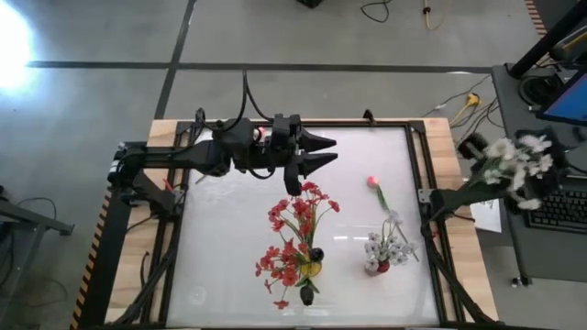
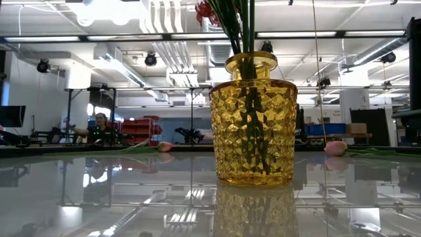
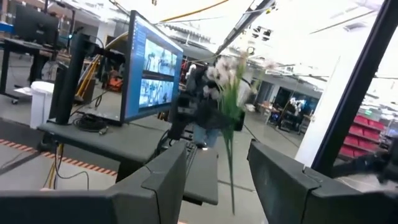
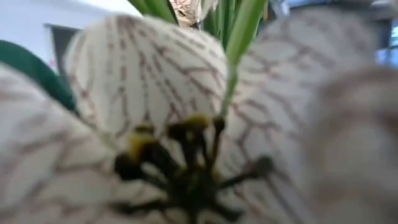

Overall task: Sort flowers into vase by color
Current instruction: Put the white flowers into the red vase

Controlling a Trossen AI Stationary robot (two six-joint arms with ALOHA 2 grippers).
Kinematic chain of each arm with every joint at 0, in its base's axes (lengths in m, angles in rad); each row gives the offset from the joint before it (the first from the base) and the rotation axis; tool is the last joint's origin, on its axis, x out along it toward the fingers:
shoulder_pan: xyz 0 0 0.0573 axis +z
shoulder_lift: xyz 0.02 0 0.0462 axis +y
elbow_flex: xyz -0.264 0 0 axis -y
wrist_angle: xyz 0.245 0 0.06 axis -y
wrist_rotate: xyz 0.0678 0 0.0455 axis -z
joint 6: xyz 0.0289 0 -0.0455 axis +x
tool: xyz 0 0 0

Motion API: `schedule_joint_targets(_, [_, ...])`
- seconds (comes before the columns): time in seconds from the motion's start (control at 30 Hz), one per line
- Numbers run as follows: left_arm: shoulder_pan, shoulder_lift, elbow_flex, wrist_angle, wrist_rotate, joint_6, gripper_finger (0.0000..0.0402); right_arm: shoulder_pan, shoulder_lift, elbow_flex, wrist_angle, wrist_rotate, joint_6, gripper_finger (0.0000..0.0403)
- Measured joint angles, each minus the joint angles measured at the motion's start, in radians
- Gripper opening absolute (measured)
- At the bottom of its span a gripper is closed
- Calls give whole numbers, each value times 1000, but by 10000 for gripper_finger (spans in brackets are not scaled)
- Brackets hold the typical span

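A yellow glass vase stands near the table's front with red flowers in it. To its right, a small vase holds white blooms. A pink-bud flower lies flat on the table. My left gripper hovers open over the far middle of the table, pointing right, with nothing between its fingers. My right gripper is at the table's right edge, shut on a spray of white flowers that reaches past the edge. In the right wrist view one white blossom fills the picture. My right gripper holds the white flower spray clear of the table. The blooms stand above the gripper and a green stem hangs below it. The blooms and blur hide where the fingers sit on the stems.
A second pink bud lies on the table toward the far side. A desk with a keyboard and monitor stands just beyond the table's right edge. The black frame rims the table. A person sits far back in the room.
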Motion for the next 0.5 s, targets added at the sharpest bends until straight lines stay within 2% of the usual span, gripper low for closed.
schedule_joint_targets(0.17, [0, -1, 0, -8, 0, -6, 162, 0, 6, -150, 187, -80, 43, 13])
schedule_joint_targets(0.5, [3, -3, 0, -24, -1, -29, 162, 10, 15, -329, 339, -193, 86, 13])
